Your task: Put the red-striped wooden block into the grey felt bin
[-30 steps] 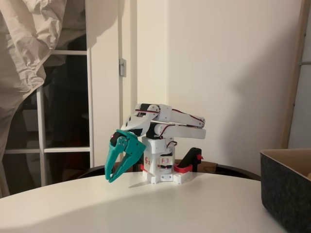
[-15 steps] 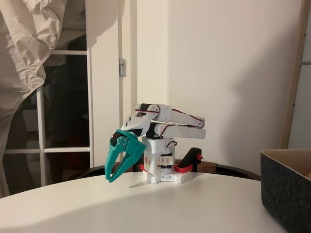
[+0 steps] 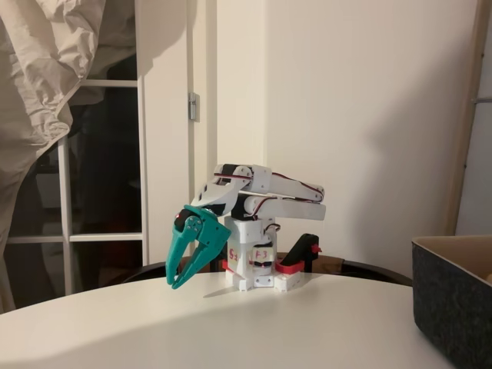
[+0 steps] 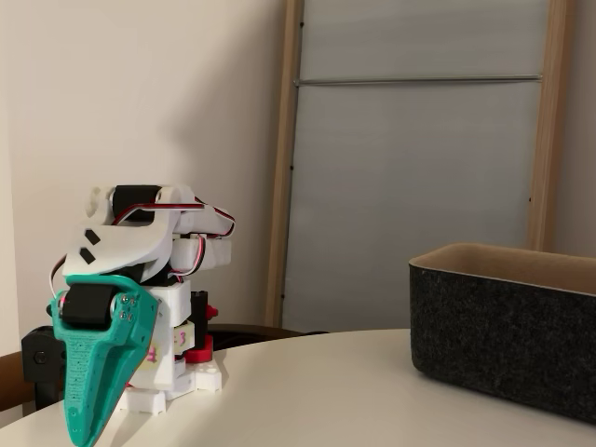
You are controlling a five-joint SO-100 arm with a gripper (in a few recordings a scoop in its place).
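Note:
The red-striped wooden block is out of view. The grey felt bin (image 3: 455, 306) stands at the right edge of the white table, dark charcoal with a tan lining; its wall (image 4: 503, 340) also fills the right side of the other fixed view. The white arm is folded low over its base (image 3: 254, 265) at the back of the table. My teal gripper (image 3: 174, 283) hangs to the left of the base, pointing down, its tips well above the tabletop. Its fingertips meet with nothing between them, and the gripper (image 4: 80, 436) reads the same from the other side. It is far from the bin.
A red-and-black clamp (image 3: 302, 258) fixes the base to the table's far edge. The round white table (image 3: 231, 330) stretches between the gripper and the bin. Crumpled pale fabric (image 3: 46, 84) hangs at the upper left, off the table.

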